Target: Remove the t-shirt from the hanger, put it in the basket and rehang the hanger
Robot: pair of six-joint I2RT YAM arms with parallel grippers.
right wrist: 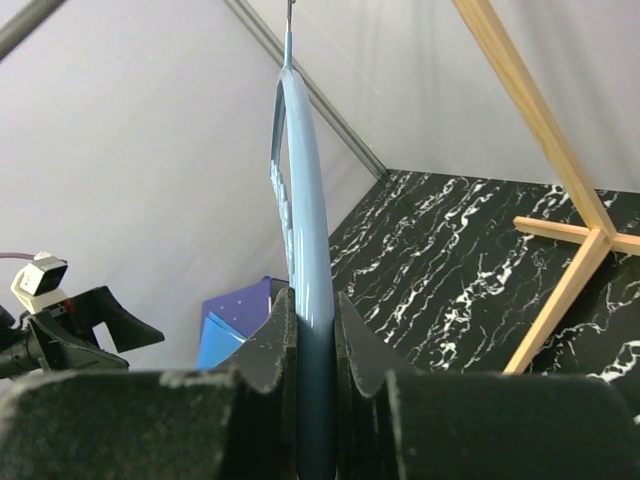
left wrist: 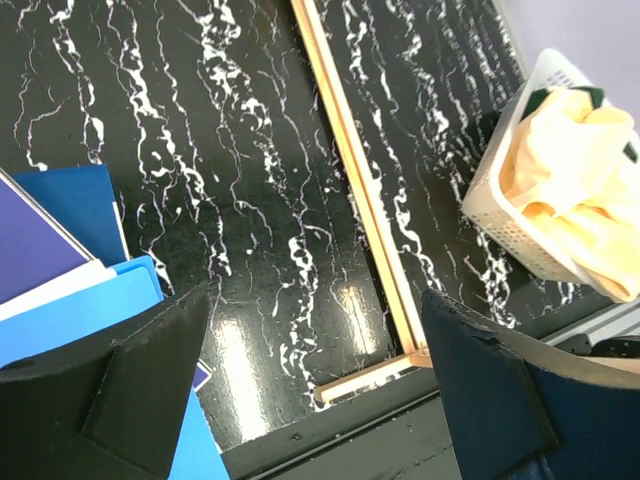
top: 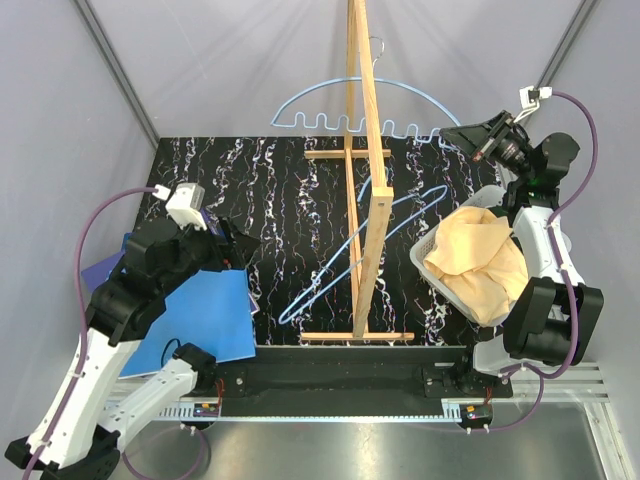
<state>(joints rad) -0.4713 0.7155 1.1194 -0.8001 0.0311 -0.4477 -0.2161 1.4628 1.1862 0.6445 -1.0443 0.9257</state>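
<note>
Top camera: the right tool (top: 452, 133) clamps the right end of a pale-blue hanger (top: 310, 88) hanging at the wooden rack (top: 355, 200). The yellow t-shirt (top: 480, 265) sits bunched in a white basket (top: 430, 262) on the right side of the desk (top: 280, 190). The left tool (top: 238, 250) hangs with jaws spread above blue folders (top: 205, 315).

Left wrist camera: its 2 fingers (left wrist: 140, 380) stand wide apart over the marbled desk, with basket and t-shirt at upper right.

Right wrist camera: the pads (right wrist: 265, 350) pinch the hanger's edge.
</note>
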